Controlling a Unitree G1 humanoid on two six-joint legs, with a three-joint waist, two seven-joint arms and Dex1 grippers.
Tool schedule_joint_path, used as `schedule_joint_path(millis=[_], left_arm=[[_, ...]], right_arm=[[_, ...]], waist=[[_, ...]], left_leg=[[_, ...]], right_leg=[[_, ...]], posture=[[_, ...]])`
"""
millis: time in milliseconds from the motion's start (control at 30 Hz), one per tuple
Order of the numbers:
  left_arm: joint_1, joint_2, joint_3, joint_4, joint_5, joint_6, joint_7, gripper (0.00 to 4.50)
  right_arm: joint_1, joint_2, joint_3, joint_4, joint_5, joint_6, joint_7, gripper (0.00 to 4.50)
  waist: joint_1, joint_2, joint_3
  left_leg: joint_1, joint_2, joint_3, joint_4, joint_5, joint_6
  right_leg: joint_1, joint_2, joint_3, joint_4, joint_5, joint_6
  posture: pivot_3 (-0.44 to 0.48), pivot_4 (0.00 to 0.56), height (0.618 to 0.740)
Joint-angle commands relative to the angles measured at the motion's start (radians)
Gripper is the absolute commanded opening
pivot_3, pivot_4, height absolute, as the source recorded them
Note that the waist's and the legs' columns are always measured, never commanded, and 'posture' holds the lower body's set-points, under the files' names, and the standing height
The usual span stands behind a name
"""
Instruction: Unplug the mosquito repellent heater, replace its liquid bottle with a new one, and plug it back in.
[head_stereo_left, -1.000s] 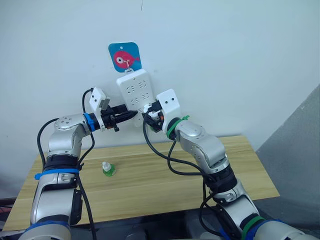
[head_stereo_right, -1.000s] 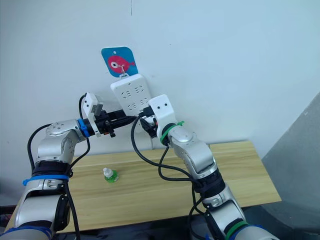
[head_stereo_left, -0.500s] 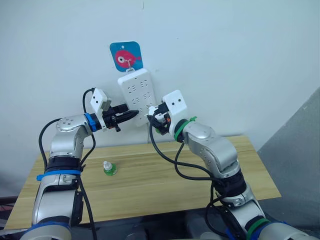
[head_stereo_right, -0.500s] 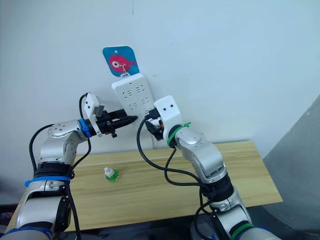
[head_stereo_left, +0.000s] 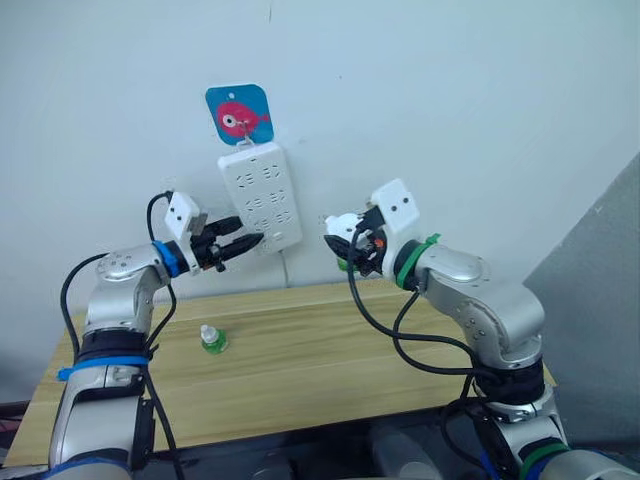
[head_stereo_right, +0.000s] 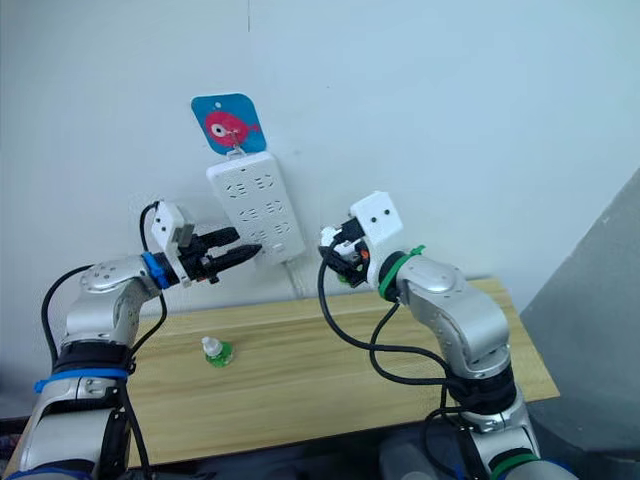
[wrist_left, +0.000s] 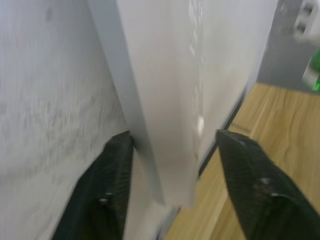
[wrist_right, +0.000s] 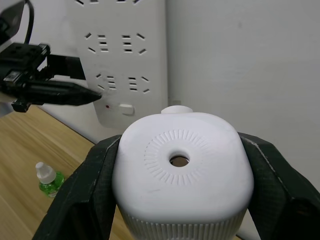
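Note:
The mosquito repellent heater (wrist_right: 179, 170), a small white rounded unit with a round vent hole, is held in the air by my right gripper (head_stereo_left: 345, 236), which is shut on it a short way right of the power strip. A bit of green shows under the heater (head_stereo_left: 343, 264). The white multi-socket power strip (head_stereo_left: 258, 195) hangs on the wall. My left gripper (head_stereo_left: 247, 241) is at its lower left corner, one finger (wrist_left: 107, 192) behind the strip and the other finger (wrist_left: 250, 180) in front. A small green liquid bottle (head_stereo_left: 211, 340) with a white cap stands on the wooden table (head_stereo_left: 350, 350).
A blue fish-print hook plate (head_stereo_left: 238, 111) holds the strip on the white wall. The strip's cable (head_stereo_left: 286, 268) drops down to the table's back edge. A grey panel (head_stereo_left: 600, 250) stands at the right.
My right gripper has pulled the heater away from the strip's lower sockets and off to the right. The left gripper stays at the strip's corner. The camera has shifted a little.

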Motion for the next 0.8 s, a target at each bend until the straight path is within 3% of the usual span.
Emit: schedule_joint_path(millis=[33, 100, 233, 367, 533, 700, 800], left_arm=[[0.095, 0.070, 0.075, -0.183, -0.022, -0.102, -0.022, 3.82], [0.168, 0.095, 0.121, -0.280, -0.062, -0.096, -0.023, 4.47], [0.313, 0.095, 0.172, -0.497, -0.122, -0.063, 0.004, 4.50], [0.403, 0.033, 0.139, -0.719, -0.166, 0.019, 0.109, 4.50], [0.416, -0.054, 0.017, -0.904, -0.223, 0.156, 0.205, 4.50], [0.366, -0.105, -0.059, -0.931, -0.254, 0.228, 0.236, 4.50], [0.356, -0.109, -0.069, -0.933, -0.260, 0.240, 0.241, 4.50]], right_arm=[[-0.009, 0.009, -0.064, -0.069, 0.060, 0.002, 0.011, 2.97], [-0.007, 0.010, -0.094, -0.079, 0.089, 0.007, 0.020, 2.97], [-0.006, 0.010, -0.155, -0.082, 0.143, 0.002, 0.029, 2.97], [-0.005, 0.073, -0.266, -0.079, 0.240, 0.033, -0.001, 2.97], [-0.008, 0.202, -0.428, -0.078, 0.381, 0.109, -0.096, 2.97], [-0.012, 0.315, -0.539, -0.084, 0.525, 0.165, -0.220, 2.97], [-0.012, 0.317, -0.553, -0.079, 0.589, 0.168, -0.276, 2.97]], waist=[[-0.010, 0.000, 0.000], [-0.014, 0.000, 0.000], [-0.010, 0.002, 0.001], [-0.002, 0.002, 0.001], [0.013, 0.002, 0.002], [0.015, 0.004, 0.003], [0.010, 0.007, 0.003]], left_leg=[[-0.002, 0.001, 0.000, 0.000, 0.000, 0.000], [-0.003, 0.002, 0.000, 0.000, 0.000, 0.000], [-0.002, 0.002, 0.000, -0.001, 0.000, 0.000], [-0.001, 0.001, 0.001, 0.000, 0.000, 0.000], [-0.001, -0.001, 0.001, 0.002, 0.000, 0.000], [0.000, 0.002, 0.001, 0.002, 0.000, 0.000], [0.000, 0.003, 0.001, 0.001, 0.000, 0.000]], right_leg=[[-0.003, -0.002, 0.000, 0.002, 0.000, 0.000], [-0.005, -0.003, 0.000, 0.003, -0.001, -0.002], [-0.004, -0.003, 0.000, 0.004, -0.002, -0.003], [-0.002, -0.002, 0.000, 0.004, -0.003, -0.002], [-0.001, 0.000, 0.000, 0.003, -0.003, -0.001], [-0.001, 0.006, 0.001, 0.004, -0.003, -0.002], [-0.001, 0.007, 0.001, 0.004, -0.003, -0.002]], posture=[[-0.194, 0.059, 0.740], [-0.191, 0.058, 0.740], [-0.172, 0.057, 0.740], [-0.153, 0.058, 0.740], [-0.159, 0.059, 0.740], [-0.174, 0.060, 0.740], [-0.174, 0.060, 0.740]])
